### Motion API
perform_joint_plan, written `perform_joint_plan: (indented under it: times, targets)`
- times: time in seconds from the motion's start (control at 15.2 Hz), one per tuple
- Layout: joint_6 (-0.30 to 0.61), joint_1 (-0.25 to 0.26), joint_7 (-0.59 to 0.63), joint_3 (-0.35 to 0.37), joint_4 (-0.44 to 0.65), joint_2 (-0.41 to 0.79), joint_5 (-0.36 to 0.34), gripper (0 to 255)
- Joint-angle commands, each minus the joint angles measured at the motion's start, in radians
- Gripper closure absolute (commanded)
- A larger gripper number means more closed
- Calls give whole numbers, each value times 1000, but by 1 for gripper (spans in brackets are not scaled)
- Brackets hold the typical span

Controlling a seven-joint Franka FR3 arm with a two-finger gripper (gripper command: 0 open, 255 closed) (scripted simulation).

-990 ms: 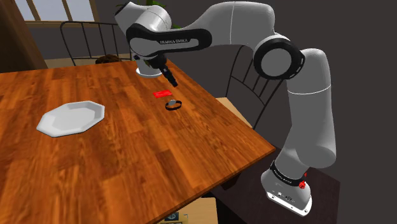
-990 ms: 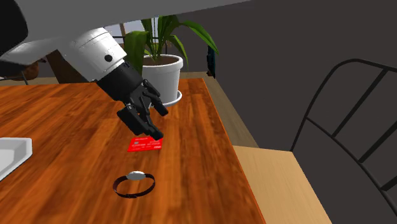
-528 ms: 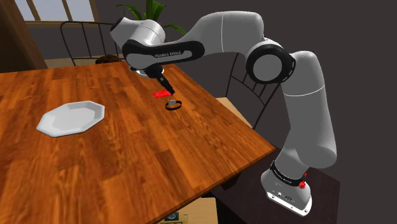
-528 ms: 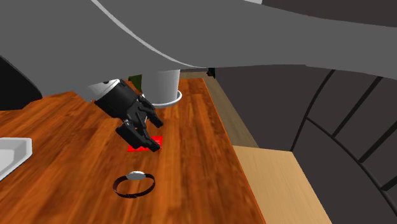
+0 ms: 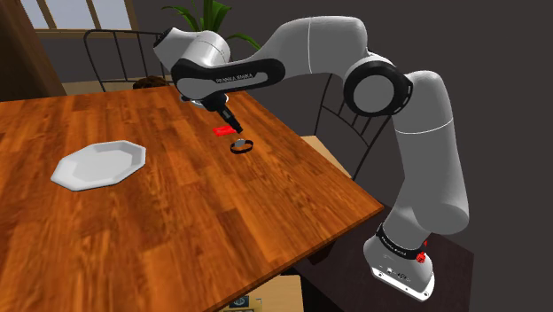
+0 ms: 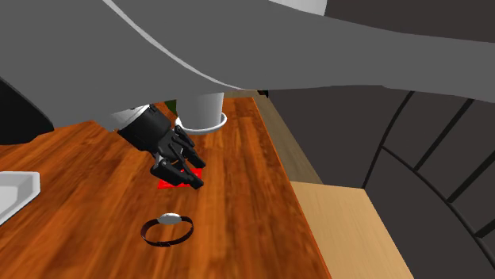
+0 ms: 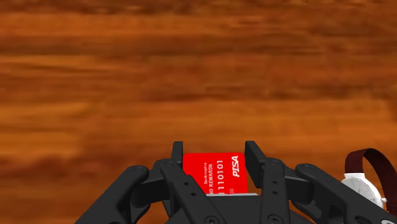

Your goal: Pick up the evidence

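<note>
gripper (image 5: 232,124) is reaching down to the wooden table (image 5: 177,222), its two black fingers (image 7: 177,153) standing only a narrow way apart and clasping the long edges of the red card (image 7: 213,172), which is lying flat on the wood between them. going across the shoulder view from its left: a white many-sided plate (image 5: 97,164) is sitting well apart from the card; the card is lying under the fingertips; a dark-banded wristwatch (image 5: 241,145) is resting just beside the card, not touching it; the white arm is arching over to its stand (image 5: 403,270) at the lower right.
</note>
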Motion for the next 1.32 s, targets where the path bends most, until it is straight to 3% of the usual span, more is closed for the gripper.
perform_joint_plan:
  times: [0.0, 0.26, 1.25]
  targets:
    - [2, -1, 0, -2, 4, 12, -1, 255]
    - [8, -4, 1, -1, -10, 4, -1, 255]
    - [-187, 27, -89, -12, 235, 34, -21, 255]
